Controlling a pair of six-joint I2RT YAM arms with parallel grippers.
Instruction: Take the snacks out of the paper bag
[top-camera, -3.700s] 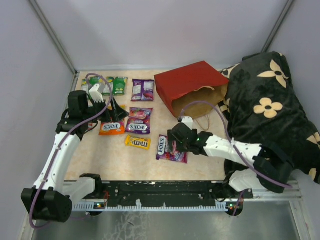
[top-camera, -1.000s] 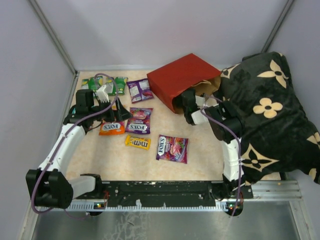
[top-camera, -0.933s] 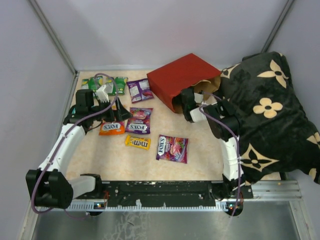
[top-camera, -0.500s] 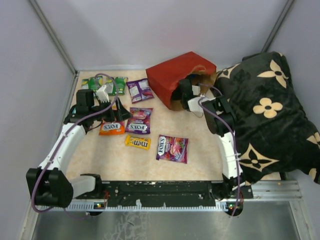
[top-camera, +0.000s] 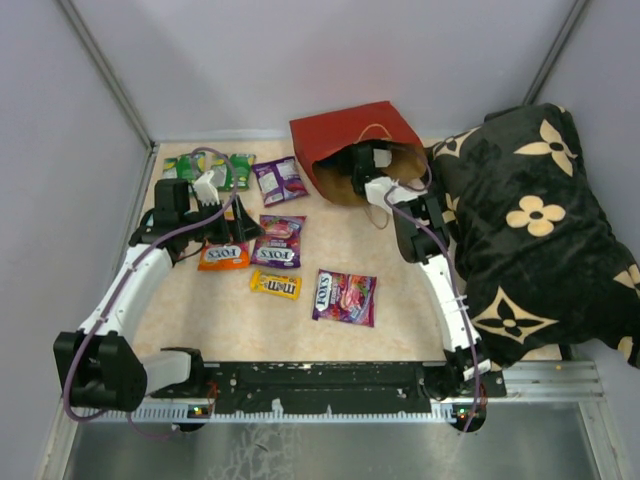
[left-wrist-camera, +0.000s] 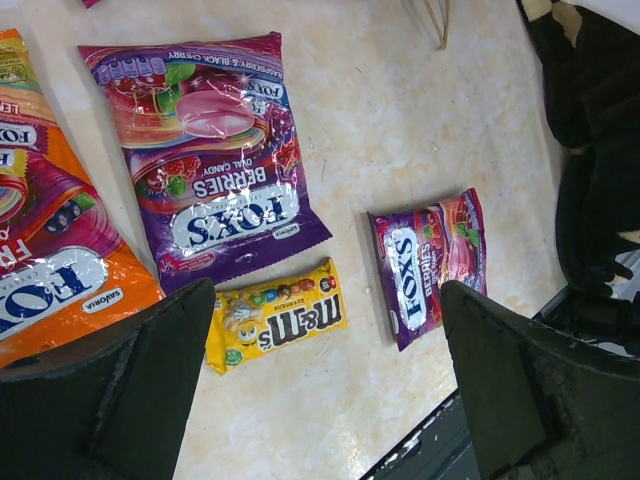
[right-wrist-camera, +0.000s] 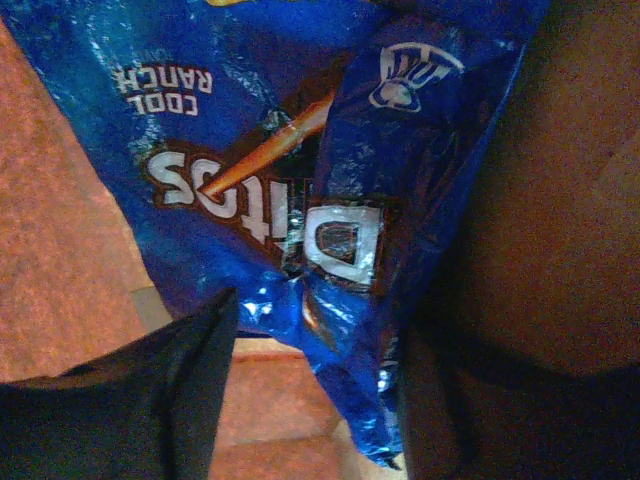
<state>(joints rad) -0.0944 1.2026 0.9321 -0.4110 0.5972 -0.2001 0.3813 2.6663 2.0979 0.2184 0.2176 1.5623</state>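
1. Top view. The bag (top-camera: 345, 135) lies on its side at the far end of the table (top-camera: 410, 300), mouth turned toward the near edge (so an arm can reach in level). The right gripper (top-camera: 368, 160) is inside the mouth, its jaws hidden here. Packets (top-camera: 278, 243) lie flat and apart left of the bag, already out. The left gripper (top-camera: 232, 225) hangs idle over them.
2. Left wrist. Jaws spread wide with nothing between. Below lie a purple Fox's (left-wrist-camera: 205, 170), M&M's (left-wrist-camera: 280, 315) and an orange Fox's (left-wrist-camera: 40, 270). Only this view makes the fine print legible, and the bag is out of frame.
3. Right wrist. Only this view shows the bag's inside clearly. The Doritos (right-wrist-camera: 260, 150) lie on brown paper (seemingly the last item in), with their crumpled lower edge between the fingers (right-wrist-camera: 130, 390). The fingers merely straddle it and do not pinch it yet.
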